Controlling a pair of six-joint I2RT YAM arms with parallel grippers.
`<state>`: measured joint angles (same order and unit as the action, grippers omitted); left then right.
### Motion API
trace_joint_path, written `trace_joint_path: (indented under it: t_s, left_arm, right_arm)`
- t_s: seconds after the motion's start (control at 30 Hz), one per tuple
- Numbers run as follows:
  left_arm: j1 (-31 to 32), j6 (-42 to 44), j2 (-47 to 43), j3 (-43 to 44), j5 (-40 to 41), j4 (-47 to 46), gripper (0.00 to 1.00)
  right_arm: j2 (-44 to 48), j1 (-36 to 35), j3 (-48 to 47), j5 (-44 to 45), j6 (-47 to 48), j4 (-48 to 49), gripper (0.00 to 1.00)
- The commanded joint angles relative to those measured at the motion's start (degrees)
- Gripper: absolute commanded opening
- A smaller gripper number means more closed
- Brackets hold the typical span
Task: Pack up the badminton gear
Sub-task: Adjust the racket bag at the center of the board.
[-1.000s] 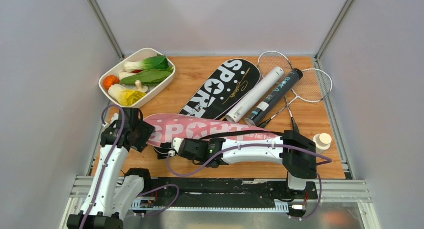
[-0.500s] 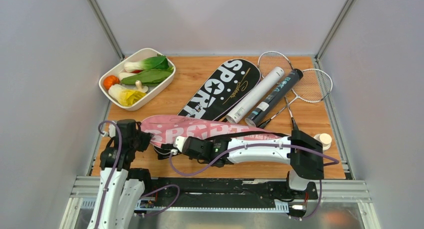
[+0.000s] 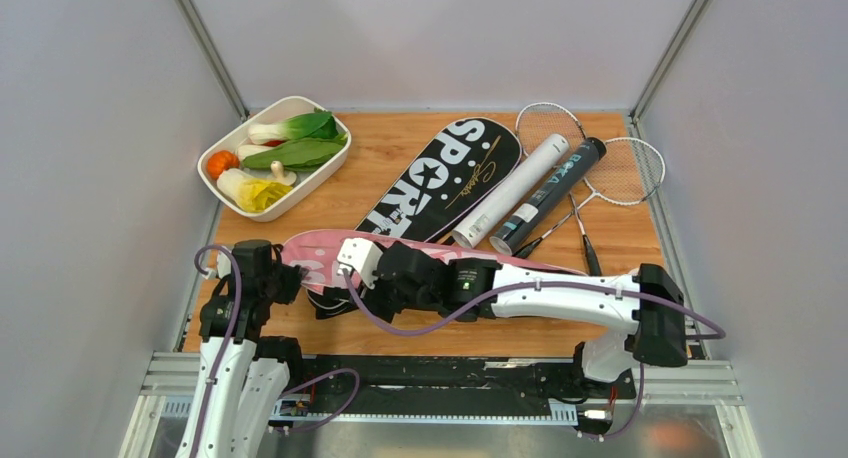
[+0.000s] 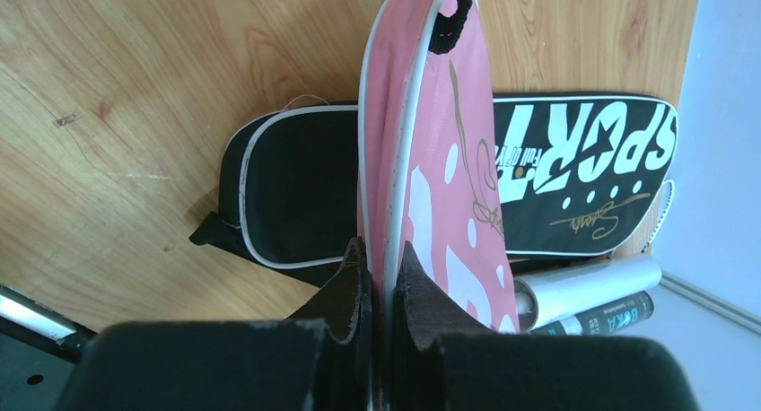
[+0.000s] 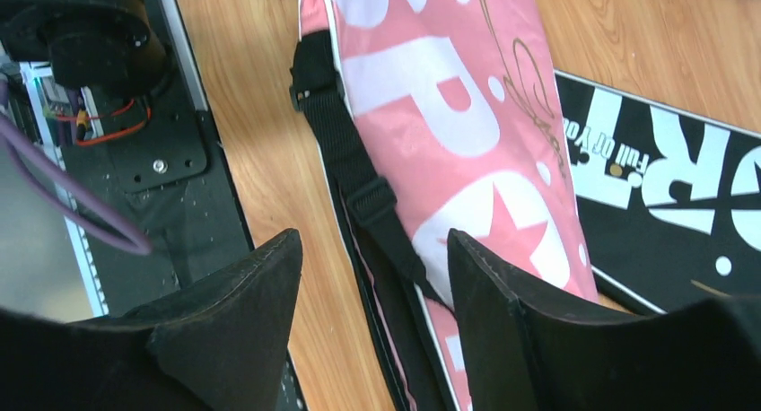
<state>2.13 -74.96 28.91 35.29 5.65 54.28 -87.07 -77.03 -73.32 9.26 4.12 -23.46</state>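
We see the left arm (image 3: 228, 343) rising steeply from its base at the near left corner of the table (image 3: 390, 143). Its wrist bends forward and to the right, so the left gripper (image 4: 378, 258) meets the near left end of the pink cover (image 4: 440, 178). In the wrist view its two fingers are pressed together on the cover's edge, with only the thin fabric between the pads. From that pinch the cover stands tilted on edge, running away from the camera.

The right arm (image 3: 565, 293) folds out to the right at the elbow, and its long forearm reaches low and leftward across the near part of the table. The right gripper (image 5: 372, 249) hangs over the pink cover near its left end, slanting down. Its jaws stand well apart and hold nothing. Between them we look down on the black strap (image 5: 354, 182) and the pink face with white lettering. We cannot tell whether either fingertip touches the cover.

The pink cover lies across the near middle of the table, overlapping the narrow end of the black cover (image 3: 450, 173), which stretches diagonally toward the back. Just right of that lie the white tube (image 3: 510, 188) and black tube (image 3: 552, 193) side by side, across the rackets (image 3: 625, 168) at the far right. The dish (image 3: 310, 186) sits in the far left corner, well apart.
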Motion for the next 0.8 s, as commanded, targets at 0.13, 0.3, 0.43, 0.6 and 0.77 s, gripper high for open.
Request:
trace_joint_path:
  t_s: [0.13, 0.3, 0.43, 0.6, 0.77]
  left_arm:
    - [-0.29, -1.56, 0.31, 1.17, -1.7, 0.89, 0.0]
    - [-0.29, -1.95, 0.83, 1.08, -1.85, 1.49, 0.0]
    - [-0.28, -1.91, 1.23, 1.53, -1.08, 2.43, 0.0]
    - [-0.29, -1.65, 1.64, 1.74, -0.49, 3.26, 0.0]
    - [-0.29, -2.92, 1.79, 2.1, -1.06, 3.68, 0.0]
  right_arm:
    - [-6.17, 0.28, 0.93, 1.92, 5.16, 12.83, 0.63]
    - [-8.9, 0.31, 2.51, 6.62, 9.24, 18.8, 0.55]
    - [-8.93, 0.22, 3.13, 13.26, 11.53, 22.83, 0.33]
    - [-8.0, 0.21, 3.64, 15.41, 14.39, 28.28, 0.36]
    - [-10.31, 0.12, 1.57, 10.6, 11.17, 24.99, 0.48]
